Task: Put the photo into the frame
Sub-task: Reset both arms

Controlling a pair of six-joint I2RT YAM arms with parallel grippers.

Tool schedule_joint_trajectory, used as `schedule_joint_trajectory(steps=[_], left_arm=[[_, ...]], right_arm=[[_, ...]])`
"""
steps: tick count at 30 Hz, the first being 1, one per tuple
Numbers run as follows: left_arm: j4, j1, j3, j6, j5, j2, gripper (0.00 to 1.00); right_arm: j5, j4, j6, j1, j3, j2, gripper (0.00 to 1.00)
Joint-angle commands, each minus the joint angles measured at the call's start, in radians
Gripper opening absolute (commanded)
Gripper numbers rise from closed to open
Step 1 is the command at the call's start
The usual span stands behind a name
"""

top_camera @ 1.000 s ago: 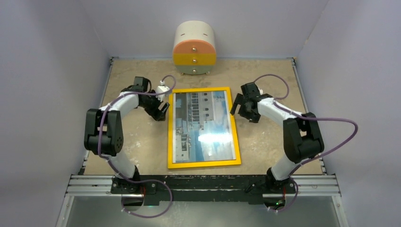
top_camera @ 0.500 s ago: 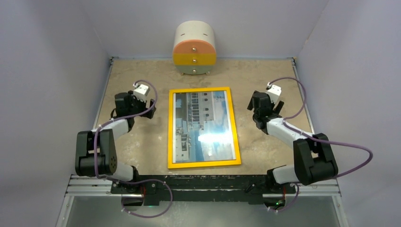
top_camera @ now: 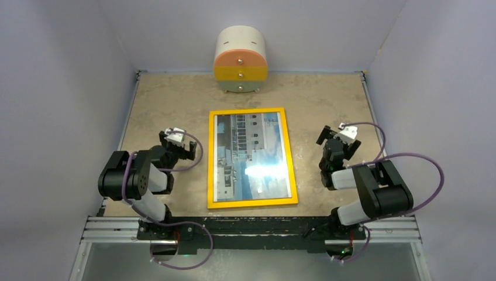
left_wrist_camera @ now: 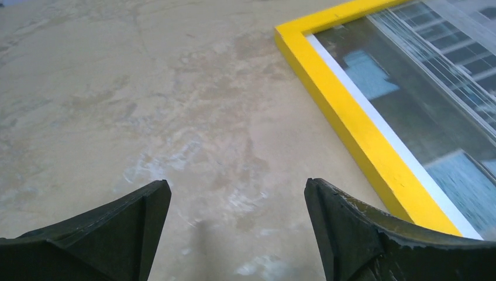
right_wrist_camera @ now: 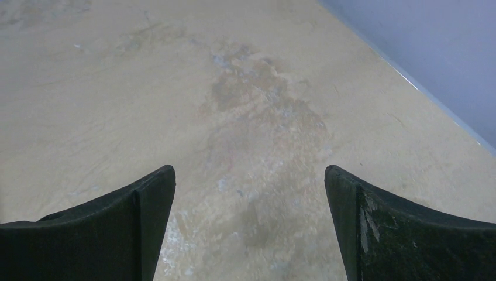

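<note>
photo [top_camera: 252,158] seated inside yellow frame [top_camera: 250,202], flat mid desk [top_camera: 175,99]; left hand [left_wrist_camera: 237,193] spread, empty, just beside frame's left rail; right hand [right_wrist_camera: 248,175] spread, empty, over desk, apart from frame.

Overhead view down on whole table [top_camera: 164,99], wrist views low and close — left shares the frame [left_wrist_camera: 362,132] corner

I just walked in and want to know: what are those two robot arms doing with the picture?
Right now nothing is being held. The photo of a white building lies inside the yellow frame, flat on the table. The left gripper and right gripper are both open, one on each side of the frame, touching nothing. It looks like the job is done.
</note>
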Motion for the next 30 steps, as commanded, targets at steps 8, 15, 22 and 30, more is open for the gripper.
schedule_joint_trajectory(steps=[8, 15, 22, 30], left_arm=[[0.093, -0.054, 0.051, 0.03, -0.081, 0.022, 0.93], [0.056, -0.054, 0.057, 0.035, -0.085, 0.008, 0.94], [0.061, -0.054, 0.06, 0.034, -0.087, 0.016, 0.95], [0.058, -0.054, 0.059, 0.035, -0.09, 0.014, 0.96]], right_arm=[[-0.367, 0.311, -0.148, -0.04, 0.013, 0.134, 0.99], [-0.35, 0.388, -0.174, -0.055, -0.004, 0.149, 0.99], [-0.362, 0.376, -0.168, -0.055, 0.0, 0.151, 0.99], [-0.362, 0.376, -0.168, -0.055, 0.0, 0.151, 0.99]])
